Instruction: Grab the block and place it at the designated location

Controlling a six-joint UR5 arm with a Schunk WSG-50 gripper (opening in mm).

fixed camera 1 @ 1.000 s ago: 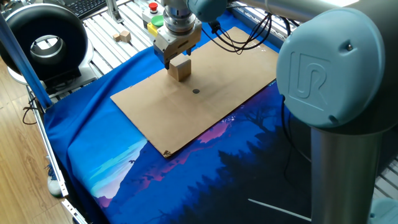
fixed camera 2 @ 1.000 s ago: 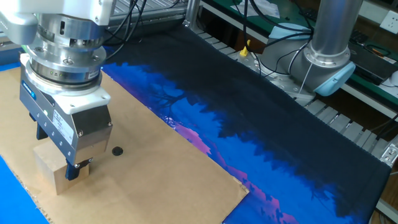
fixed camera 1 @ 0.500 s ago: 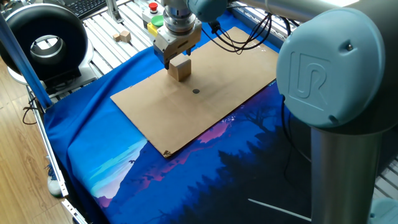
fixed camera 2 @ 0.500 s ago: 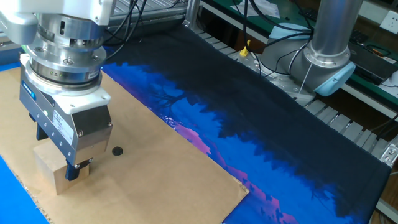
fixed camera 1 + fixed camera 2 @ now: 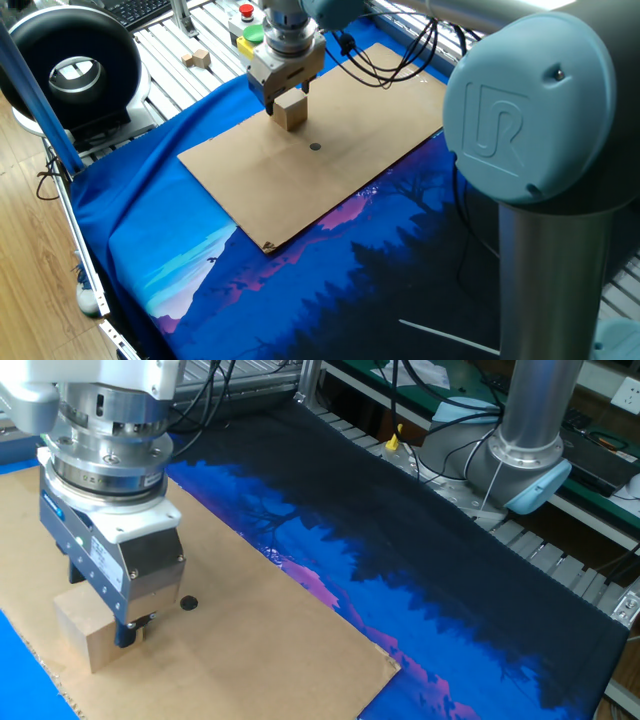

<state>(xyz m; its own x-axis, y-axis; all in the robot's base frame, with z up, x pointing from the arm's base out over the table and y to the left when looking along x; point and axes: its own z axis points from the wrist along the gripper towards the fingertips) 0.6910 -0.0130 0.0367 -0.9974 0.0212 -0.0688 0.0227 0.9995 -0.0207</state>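
**A:** What does your surface look like, and the room around it?

**B:** Your surface is a blue cloth (image 5: pixel 150 250) printed with a dark forest scene, and a flat sheet of brown cardboard (image 5: pixel 250 180) lies on it. Slatted metal rails run along the far edge. A black ring-shaped device (image 5: pixel 70 65) sits at one corner, wooden floor shows beyond it, and a smaller pale cube (image 5: pixel 197 58) rests on the rails. In the other fixed view, cables and the arm's grey base column (image 5: pixel 535 420) stand behind the cloth.

**A:** Where are the block and the dot?

**B:** The block (image 5: pixel 85 630) is on the cardboard, directly under your gripper (image 5: pixel 105 625). The dark dot (image 5: pixel 187 602) lies near it, apart from it, uncovered.

**A:** What is hard to make out?

**B:** The gripper body covers part of the block's top. The jaws reach down on either side of the block; I cannot tell whether they are pinching it. The arm's elbow joint (image 5: pixel 540 100) blocks one corner of the fixed view
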